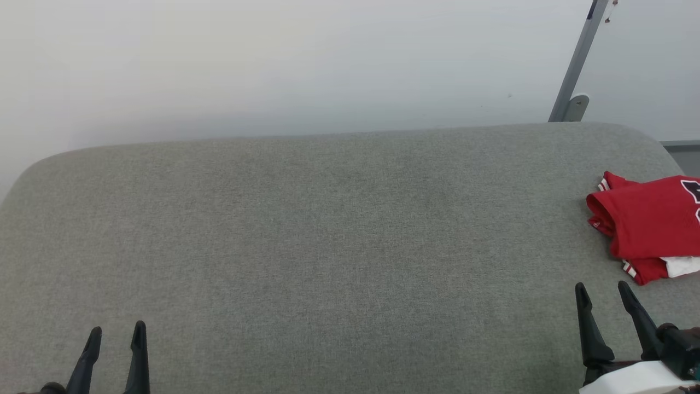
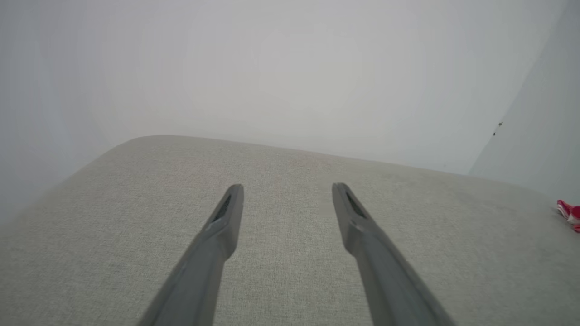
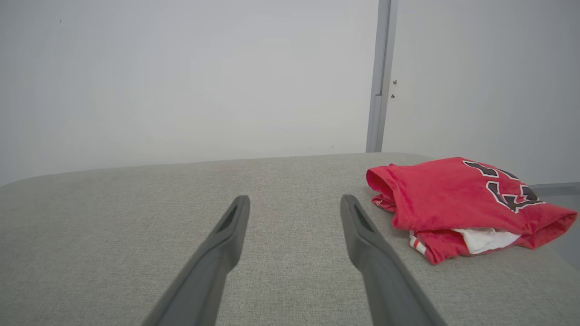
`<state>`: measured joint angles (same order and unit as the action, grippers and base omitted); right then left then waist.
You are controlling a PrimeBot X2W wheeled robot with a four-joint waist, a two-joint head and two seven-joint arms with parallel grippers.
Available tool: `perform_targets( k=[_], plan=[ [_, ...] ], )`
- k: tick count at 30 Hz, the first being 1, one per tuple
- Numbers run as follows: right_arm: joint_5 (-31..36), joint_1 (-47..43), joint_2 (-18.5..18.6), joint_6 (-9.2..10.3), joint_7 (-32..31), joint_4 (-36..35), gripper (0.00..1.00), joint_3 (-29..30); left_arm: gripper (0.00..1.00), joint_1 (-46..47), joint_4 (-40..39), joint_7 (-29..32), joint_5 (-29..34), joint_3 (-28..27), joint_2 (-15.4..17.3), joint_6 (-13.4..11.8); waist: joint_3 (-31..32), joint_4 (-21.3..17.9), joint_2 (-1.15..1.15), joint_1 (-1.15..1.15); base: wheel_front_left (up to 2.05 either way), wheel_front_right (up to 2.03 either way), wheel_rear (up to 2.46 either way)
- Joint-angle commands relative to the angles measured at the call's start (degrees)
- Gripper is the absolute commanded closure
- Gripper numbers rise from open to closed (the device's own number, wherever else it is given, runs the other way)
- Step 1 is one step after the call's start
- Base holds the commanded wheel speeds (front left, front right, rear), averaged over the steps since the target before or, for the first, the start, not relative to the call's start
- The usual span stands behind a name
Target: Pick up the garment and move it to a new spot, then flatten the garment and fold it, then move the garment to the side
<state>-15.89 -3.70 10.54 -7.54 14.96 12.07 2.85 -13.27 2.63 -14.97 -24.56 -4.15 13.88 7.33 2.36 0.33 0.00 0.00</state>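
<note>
The garment point(image 1: 651, 224) is a red T-shirt with a white sleeve peeking out, folded into a small bundle at the far right of the grey padded surface point(image 1: 328, 230). Black-and-white lettering shows on its top in the right wrist view point(image 3: 457, 199). A red sliver of the garment point(image 2: 570, 213) sits at the right edge of the left wrist view. My right gripper point(image 1: 602, 293) stands open just in front of and left of the bundle, not touching it. My left gripper point(image 1: 116, 335) is open at the lower left, far from the cloth, with nothing between its fingers.
A pale wall point(image 1: 306, 65) rises behind the surface. A grey metal post point(image 1: 577, 63) stands at the back right corner, seen also as the post point(image 3: 379, 77) in the right wrist view. The padded surface's rounded back edge point(image 1: 339, 134) runs along the wall.
</note>
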Motion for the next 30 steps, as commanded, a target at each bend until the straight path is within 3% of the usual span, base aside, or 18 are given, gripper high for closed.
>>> perform_targets(
  k=[1,18,19,25,30],
  plan=[
    [0.23,-0.58,-0.33,0.10,0.21,-0.40,0.00,0.15,0.00,-0.40,-0.15,-0.27,0.00,0.07,0.09,0.19,0.15,-0.06,0.00,0.00,0.00,0.00,0.00],
    [0.35,-0.73,-0.93,0.10,0.21,-1.03,0.00,0.09,0.00,0.59,-1.14,-0.27,0.48,0.75,-0.63,0.19,0.49,0.47,0.00,0.00,0.00,0.00,0.00],
    [0.26,-0.65,-0.85,0.01,0.01,-0.88,1.00,0.21,1.00,0.11,-1.05,0.01,0.32,0.82,-0.76,0.00,0.49,0.47,0.00,0.00,0.00,0.00,0.00],
    [0.25,-1.85,-1.80,0.01,-0.16,1.55,1.00,-0.07,1.00,-0.08,1.49,0.18,0.33,1.42,-2.49,-0.02,0.48,0.48,0.00,0.00,0.00,0.00,0.00],
    [-5.08,-0.87,-2.20,0.01,-1.79,1.68,1.00,0.35,1.00,1.26,2.12,1.56,-4.55,1.27,-3.01,-0.02,0.36,0.45,0.00,0.00,0.00,0.00,0.00]
  ],
)
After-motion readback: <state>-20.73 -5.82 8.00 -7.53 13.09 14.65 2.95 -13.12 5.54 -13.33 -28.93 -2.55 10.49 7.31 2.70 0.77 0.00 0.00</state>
